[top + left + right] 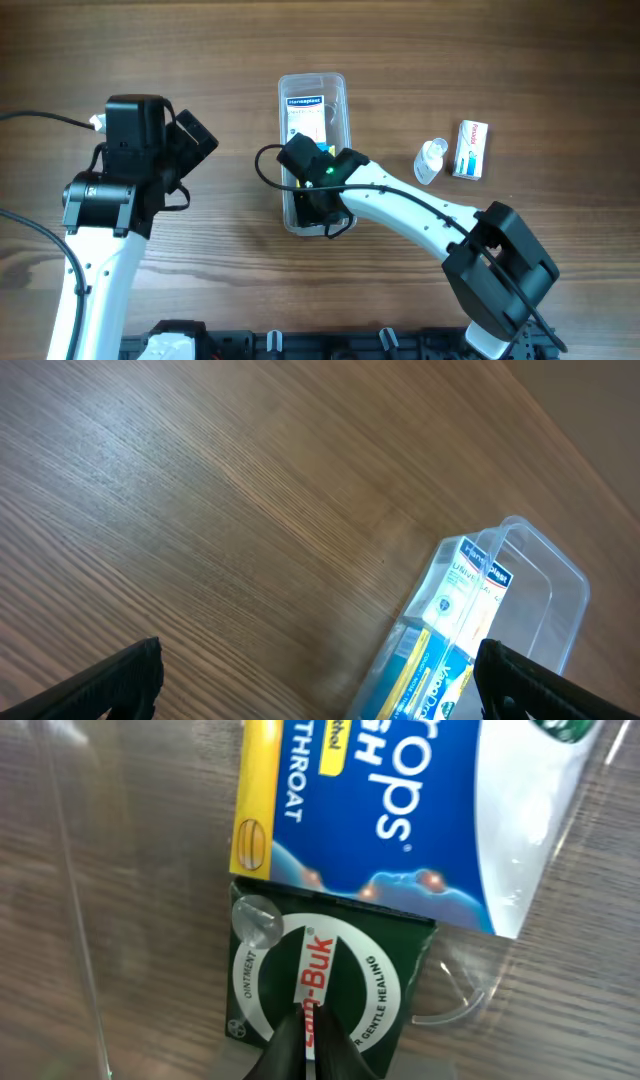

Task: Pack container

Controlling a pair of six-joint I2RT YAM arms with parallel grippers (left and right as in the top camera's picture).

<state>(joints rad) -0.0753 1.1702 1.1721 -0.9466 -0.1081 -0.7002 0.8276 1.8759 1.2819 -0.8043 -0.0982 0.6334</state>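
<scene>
Fingers [285, 1060] pinched nearly shut on nothing, the right gripper [306, 1020] is pointing at the green box [340, 970] inside the mid-table container [341, 100], probably nudging it snug, while the left gripper [320, 680] is idling wide open, empty.

The left arm [85, 250] rises from the near left edge with its wrist bent inward. Its left tool [198, 140] hangs aloft, jaws spread wide. The right arm [420, 208] stretches from the near right toward the middle, wrist angled down. Its right tool [308, 1040] points downward, the two fingers pressed together at the tips.
</scene>
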